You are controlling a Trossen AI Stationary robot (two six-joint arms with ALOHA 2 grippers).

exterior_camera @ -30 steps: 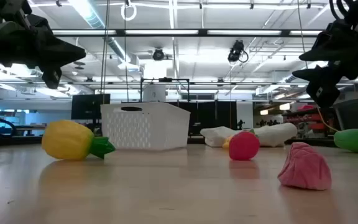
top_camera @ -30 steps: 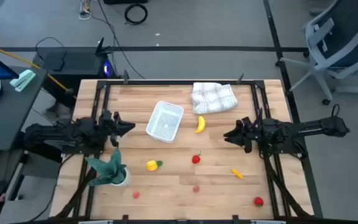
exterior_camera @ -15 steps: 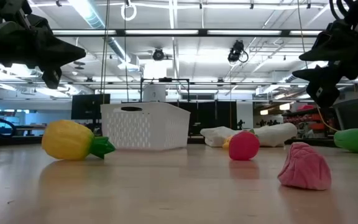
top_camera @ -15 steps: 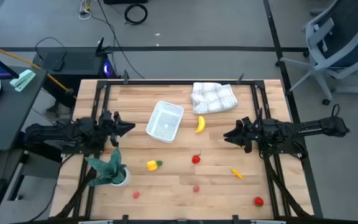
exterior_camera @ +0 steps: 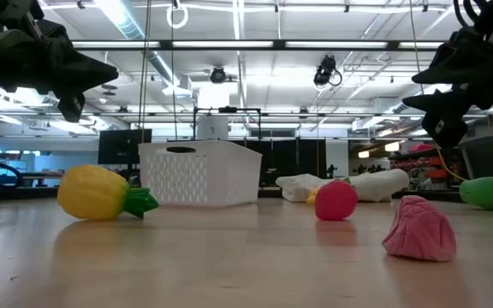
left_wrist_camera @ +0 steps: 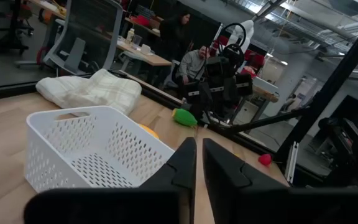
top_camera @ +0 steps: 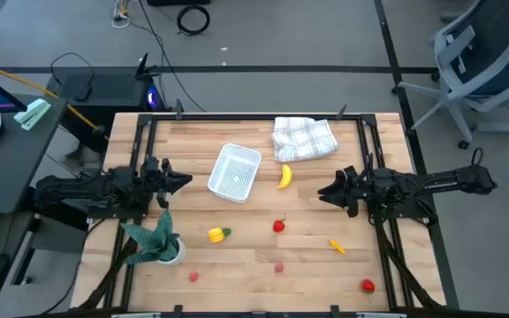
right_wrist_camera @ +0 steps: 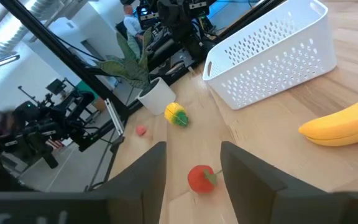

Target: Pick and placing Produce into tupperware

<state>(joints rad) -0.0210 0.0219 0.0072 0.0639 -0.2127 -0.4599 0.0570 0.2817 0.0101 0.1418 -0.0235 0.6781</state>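
The white perforated tupperware (top_camera: 235,172) stands on its base left of the table's middle, also in the left wrist view (left_wrist_camera: 92,155). A yellow banana (top_camera: 284,177) lies just right of it. A yellow piece with a green tip (top_camera: 218,234), a red piece (top_camera: 278,226), a pink one (top_camera: 279,267), an orange one (top_camera: 337,246) and a second red one (top_camera: 368,285) lie scattered nearer the near edge. My left gripper (top_camera: 186,181) hovers shut left of the tupperware. My right gripper (top_camera: 322,192) hovers open right of the banana (right_wrist_camera: 344,121).
A white checked cloth (top_camera: 304,139) lies folded near the far edge. A leafy plant in a white pot (top_camera: 155,243) stands by the near left corner, close under my left arm. People sit in the room beyond the table (left_wrist_camera: 191,62).
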